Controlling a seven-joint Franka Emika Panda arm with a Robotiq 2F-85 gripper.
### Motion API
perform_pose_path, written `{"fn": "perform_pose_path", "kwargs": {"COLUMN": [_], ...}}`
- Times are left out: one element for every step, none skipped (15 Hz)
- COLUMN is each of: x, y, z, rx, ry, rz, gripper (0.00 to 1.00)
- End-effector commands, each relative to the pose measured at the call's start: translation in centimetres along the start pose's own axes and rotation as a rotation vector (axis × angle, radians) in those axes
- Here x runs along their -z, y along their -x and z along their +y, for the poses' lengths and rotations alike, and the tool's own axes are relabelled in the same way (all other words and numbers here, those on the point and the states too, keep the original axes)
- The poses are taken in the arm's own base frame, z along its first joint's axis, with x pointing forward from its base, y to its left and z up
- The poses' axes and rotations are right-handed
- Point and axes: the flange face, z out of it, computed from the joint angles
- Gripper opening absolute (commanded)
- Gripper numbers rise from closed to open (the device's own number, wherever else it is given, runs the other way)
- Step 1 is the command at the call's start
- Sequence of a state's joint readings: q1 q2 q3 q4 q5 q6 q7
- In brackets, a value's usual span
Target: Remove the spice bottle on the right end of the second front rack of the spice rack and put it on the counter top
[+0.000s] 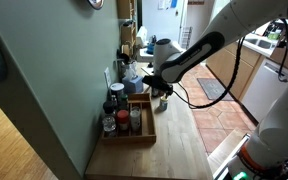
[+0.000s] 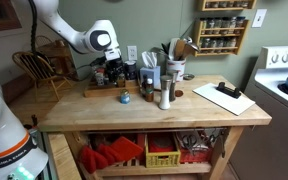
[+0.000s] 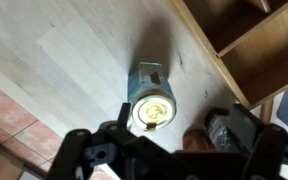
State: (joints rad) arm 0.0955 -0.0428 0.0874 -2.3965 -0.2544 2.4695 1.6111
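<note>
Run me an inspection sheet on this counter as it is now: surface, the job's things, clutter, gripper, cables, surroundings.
Surface: wooden counter top, light planks.
Job's things: spice bottle on the counter, apparently upright, beside the spice rack; nothing grips it.
Clutter: utensil holder and clipboard further along the counter.
Grippers: gripper above the bottle, jaws apart.
Cables: black cable looping off the arm.
Surroundings: wall spice rack, stove, green wall.
</note>
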Motion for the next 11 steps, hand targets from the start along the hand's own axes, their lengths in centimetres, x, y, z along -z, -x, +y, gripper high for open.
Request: {"fn": "perform_pose_path", "kwargs": {"x": [3.3,4.0,4.7,5.4,5.9,6.4,6.8,7.2,6.4,6.8,7.1], "y": [0.5,0.5,0.3,0.2,0.0,-0.3,-0.7,-1.1,-0.9,-1.2,-1.5], "z": [3.1,3.7,4.2,4.6,5.1,5.6,6.2,6.6,4.6,5.0,5.3], "rx": [0.174,0.221,0.270,0.320,0.369,0.419,0.469,0.519,0.438,0.472,0.490], "ry": [-0.039,-0.052,-0.076,-0.092,-0.106,-0.118,-0.126,-0.134,-0.112,-0.119,-0.126], "rz": [-0.061,-0.090,-0.109,-0.129,-0.149,-0.170,-0.191,-0.208,-0.155,-0.169,-0.176], "gripper": [0.99,1.00,1.00,1.00,1.00,1.00,1.00,1.00,1.00,1.00,1.00]}}
